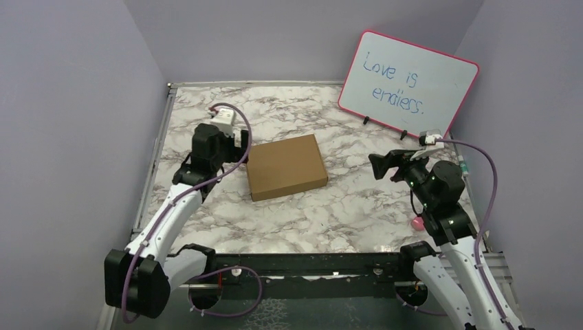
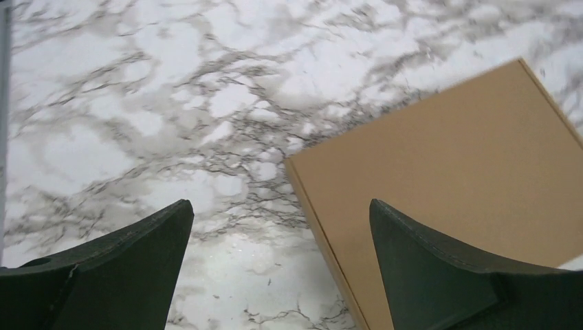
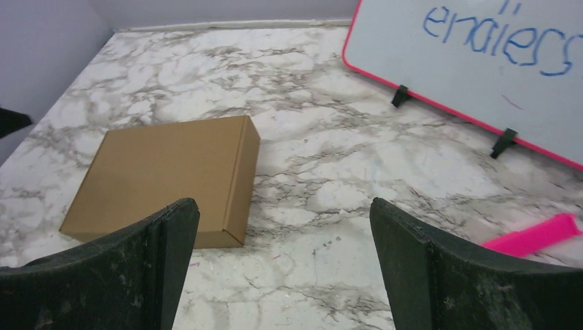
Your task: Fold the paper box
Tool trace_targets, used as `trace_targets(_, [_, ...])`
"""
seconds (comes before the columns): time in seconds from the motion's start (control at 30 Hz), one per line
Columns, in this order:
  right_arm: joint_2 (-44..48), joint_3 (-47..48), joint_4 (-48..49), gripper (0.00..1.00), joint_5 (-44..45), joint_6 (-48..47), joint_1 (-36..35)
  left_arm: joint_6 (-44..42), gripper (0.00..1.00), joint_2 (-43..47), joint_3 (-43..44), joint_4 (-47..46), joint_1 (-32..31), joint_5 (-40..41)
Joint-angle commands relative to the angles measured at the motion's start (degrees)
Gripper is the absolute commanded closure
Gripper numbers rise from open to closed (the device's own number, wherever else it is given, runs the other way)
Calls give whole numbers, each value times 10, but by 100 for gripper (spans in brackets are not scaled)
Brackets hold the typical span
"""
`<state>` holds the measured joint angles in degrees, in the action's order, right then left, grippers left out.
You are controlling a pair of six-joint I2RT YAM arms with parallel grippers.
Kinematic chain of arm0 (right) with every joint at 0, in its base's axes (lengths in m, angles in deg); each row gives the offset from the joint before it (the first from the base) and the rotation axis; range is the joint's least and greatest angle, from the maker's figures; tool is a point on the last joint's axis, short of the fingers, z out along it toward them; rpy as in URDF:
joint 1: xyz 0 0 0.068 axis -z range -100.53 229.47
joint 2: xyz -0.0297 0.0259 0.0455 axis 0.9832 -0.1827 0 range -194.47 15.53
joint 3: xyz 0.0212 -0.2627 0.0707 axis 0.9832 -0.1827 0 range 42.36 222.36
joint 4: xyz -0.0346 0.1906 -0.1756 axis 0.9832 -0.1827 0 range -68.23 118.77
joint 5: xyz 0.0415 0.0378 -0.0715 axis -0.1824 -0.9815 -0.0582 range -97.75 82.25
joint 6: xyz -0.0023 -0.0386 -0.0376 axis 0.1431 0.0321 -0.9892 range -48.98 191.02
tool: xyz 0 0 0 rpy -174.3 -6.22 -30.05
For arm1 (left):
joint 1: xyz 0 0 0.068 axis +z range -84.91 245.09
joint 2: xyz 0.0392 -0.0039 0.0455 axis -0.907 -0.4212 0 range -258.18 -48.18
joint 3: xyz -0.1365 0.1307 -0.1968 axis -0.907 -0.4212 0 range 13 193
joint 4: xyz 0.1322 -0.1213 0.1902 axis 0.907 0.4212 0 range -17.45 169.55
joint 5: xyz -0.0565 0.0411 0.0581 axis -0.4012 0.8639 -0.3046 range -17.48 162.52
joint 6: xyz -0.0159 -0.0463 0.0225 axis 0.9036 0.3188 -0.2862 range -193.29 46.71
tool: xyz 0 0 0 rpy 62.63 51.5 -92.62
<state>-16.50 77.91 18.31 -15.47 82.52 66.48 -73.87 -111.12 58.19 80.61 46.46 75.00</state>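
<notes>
The paper box (image 1: 286, 167) lies flat and closed on the marble tabletop (image 1: 357, 199), a shallow brown rectangle a little left of the middle, about midway between the near and far edges and turned slightly askew to them. The left gripper (image 2: 280, 203) hangs over the box's left side with its jaws spread wide and nothing between them. In the left wrist view one corner of the box shows in the gap between the fingers, with the right-hand finger (image 2: 440, 275) in front of the box's top and the other over bare marble. No finger touches the cardboard. The right gripper (image 3: 283, 203) is well apart from the box, toward the right edge of the tabletop, jaws likewise spread and empty, facing the box's right side wall. A pink-framed whiteboard (image 1: 408, 84) stands at the far right corner, and a pink object (image 3: 529, 236) lies near the right edge.
</notes>
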Motion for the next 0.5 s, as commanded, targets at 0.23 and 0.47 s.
trace_targets(0.23, [91, 13, -26, 0, 190, -51, 2, 131, 1, 301, -79, 2, 76, 50])
trace_targets(0.47, [150, -24, 13, 0, 226, -79, 2, 63, 1, 477, -145, -20, 76, 116])
